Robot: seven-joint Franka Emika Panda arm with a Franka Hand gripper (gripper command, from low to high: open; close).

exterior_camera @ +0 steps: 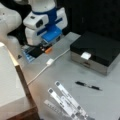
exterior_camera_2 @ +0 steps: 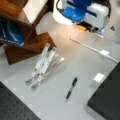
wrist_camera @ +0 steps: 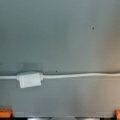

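Observation:
My gripper [exterior_camera: 46, 49] hangs high over the grey table [exterior_camera: 65, 72] at a front view's upper left, under the white and blue wrist. In the wrist view its orange fingertips [wrist_camera: 5, 112] show at the two bottom corners, far apart, so the gripper [wrist_camera: 61, 113] is open with nothing between them. Nearest to it is a white cable [wrist_camera: 80, 75] with a white connector block [wrist_camera: 29, 79], lying flat on the table just ahead of the fingers. The cable [exterior_camera: 38, 72] and block [exterior_camera: 50, 61] show in both front views; the gripper [exterior_camera_2: 83, 27] does not touch them.
A black box on a metal base [exterior_camera: 96, 51] with a white label [exterior_camera: 85, 55] stands at right. A black pen [exterior_camera: 88, 86] and several metal strips [exterior_camera: 67, 101] lie nearer the front. A wooden shelf [exterior_camera_2: 22, 37] flanks the table. A black perforated board [exterior_camera_2: 12, 107] fills one corner.

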